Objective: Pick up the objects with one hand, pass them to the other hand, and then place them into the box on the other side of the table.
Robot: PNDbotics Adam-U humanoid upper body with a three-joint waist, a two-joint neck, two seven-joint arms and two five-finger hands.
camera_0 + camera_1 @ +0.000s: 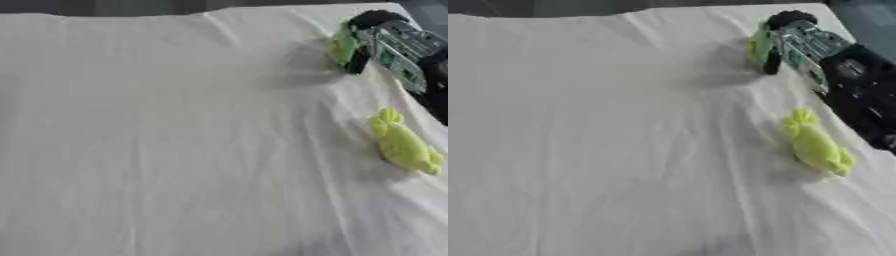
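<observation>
The surface [157, 150] is draped in a white cloth, creased in long folds that run from the upper middle of the frame down toward the lower right. Along the top edge a dark strip of the room behind shows past the cloth.

In the upper right of the frame the right hand [791, 42] reaches in, its black arm [864, 95] slanting down along the right edge. The fingers [773, 59] are curled round a green object [759, 45], which sits at the hand's left side, partly covered by the dark fingers and the silvery parts of the hand. What that green thing is I cannot make out; only its colour and a roughly upright, narrow shape show. The hand and the object are blurred, and a soft shadow [302, 67] lies on the cloth just to their left and below, so whether the object touches the cloth or is held just above it I cannot tell.

Lower down, at the right side of the frame, a second thing lies on the cloth: a yellow-green object [815, 145], elongated, with a small tuft at its upper end, its length slanting toward the lower right. It lies apart from the hand, just beside the arm.

The left hand shows in neither view.
</observation>
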